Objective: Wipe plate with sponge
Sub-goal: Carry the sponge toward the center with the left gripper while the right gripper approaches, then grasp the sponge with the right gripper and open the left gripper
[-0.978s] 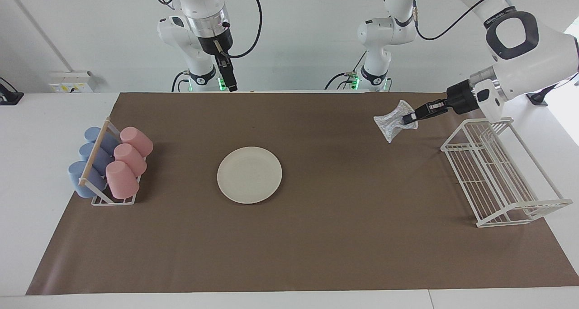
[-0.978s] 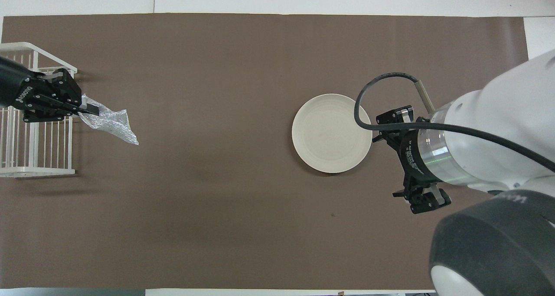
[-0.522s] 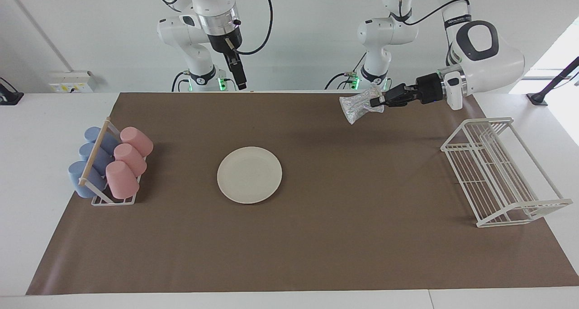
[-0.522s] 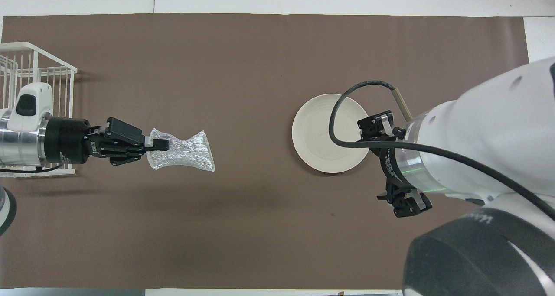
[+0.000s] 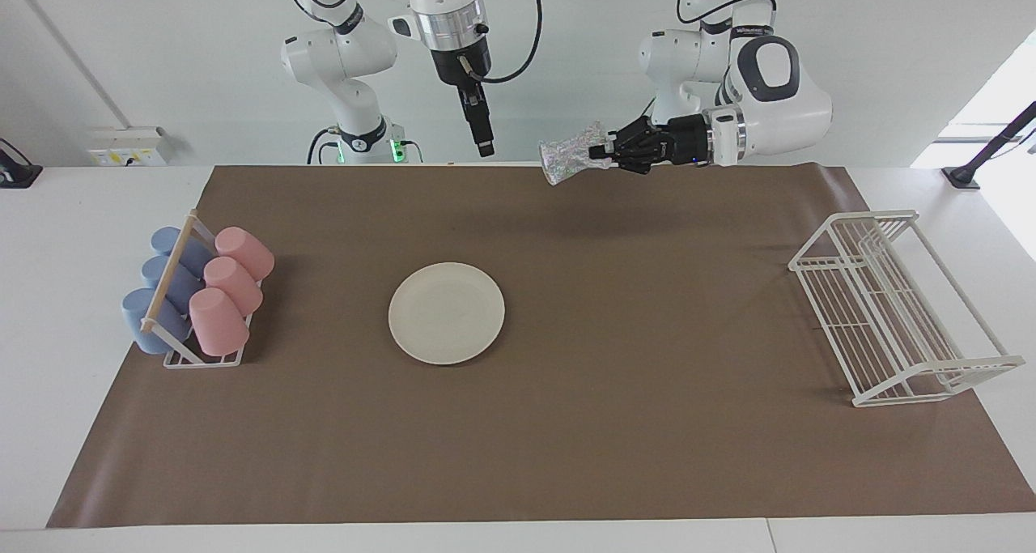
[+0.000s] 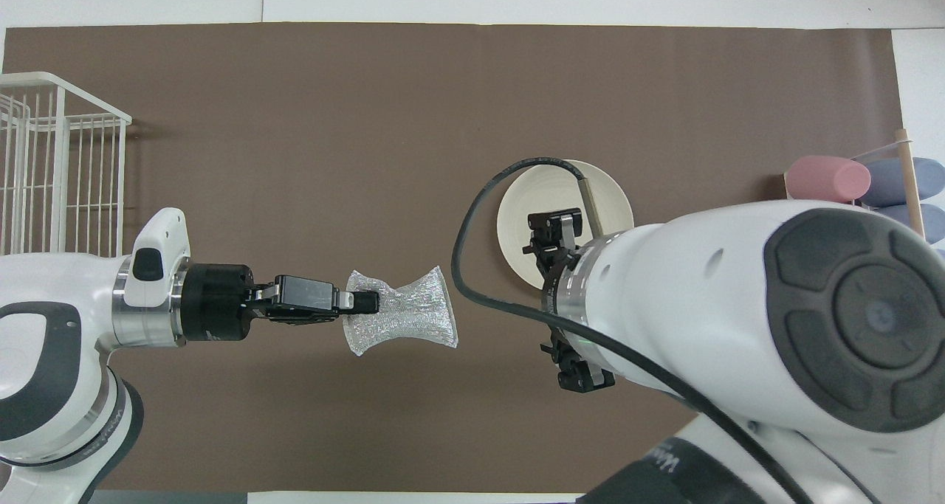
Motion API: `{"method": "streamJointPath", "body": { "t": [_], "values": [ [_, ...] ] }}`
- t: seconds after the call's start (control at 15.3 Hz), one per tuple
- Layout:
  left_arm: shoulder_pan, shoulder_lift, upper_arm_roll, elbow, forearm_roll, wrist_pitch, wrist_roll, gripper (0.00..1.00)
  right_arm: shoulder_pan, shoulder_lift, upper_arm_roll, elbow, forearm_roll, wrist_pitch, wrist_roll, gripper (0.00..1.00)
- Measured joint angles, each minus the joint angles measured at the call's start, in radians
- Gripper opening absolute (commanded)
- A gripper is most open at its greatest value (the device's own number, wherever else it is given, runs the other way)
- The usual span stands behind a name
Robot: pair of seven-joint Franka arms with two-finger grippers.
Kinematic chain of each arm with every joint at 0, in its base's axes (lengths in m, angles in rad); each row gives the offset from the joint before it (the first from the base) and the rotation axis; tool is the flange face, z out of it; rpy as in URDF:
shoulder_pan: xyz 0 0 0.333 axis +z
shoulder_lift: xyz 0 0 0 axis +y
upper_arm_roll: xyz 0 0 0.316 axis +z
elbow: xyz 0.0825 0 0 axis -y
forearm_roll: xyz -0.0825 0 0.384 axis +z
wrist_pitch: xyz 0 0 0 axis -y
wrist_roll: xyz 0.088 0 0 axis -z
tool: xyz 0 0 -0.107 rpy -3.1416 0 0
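Sponge (image 5: 571,158) is up in the air, pinched shut in the left gripper (image 5: 596,153), hanging over the middle part of the brown mat (image 5: 566,423), well apart from the plate (image 5: 446,312) and off toward the left arm's end. It's a crinkly silver wad, squeezed in at the middle and flaring out on both sides. The right gripper (image 5: 484,143) hangs high over the mat's middle part too, pointing down, nothing in it, jaws spread wide. The plate lies flat on the mat, bare. Toward the right arm's end from the plate is the cup rack (image 5: 191,350) with pink cups (image 5: 231,288) and blue cups (image 5: 166,287) lying on their sides. Toward the left arm's end from the plate, well apart, stands the white wire rack (image 5: 890,310).
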Motion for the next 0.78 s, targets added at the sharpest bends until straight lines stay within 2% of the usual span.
{"method": "streamJointPath", "body": {
  "t": [0.2, 0.46, 0.78],
  "values": [
    [-0.054, -0.042, -0.001, -0.058, -0.058, 0.053, 0.077, 0.00, 0.053, -0.003, 0.001, -0.023, 0.037, 0.048, 0.097, 1.00],
    [-0.097, -0.055, -0.002, -0.069, -0.084, 0.079, 0.100, 0.00, 0.143, -0.015, 0.003, -0.094, 0.037, 0.152, 0.187, 1.00],
    [-0.100, -0.058, -0.001, -0.069, -0.086, 0.080, 0.106, 0.00, 0.154, -0.048, 0.003, -0.170, 0.037, 0.211, 0.188, 1.00]
  ]
}}
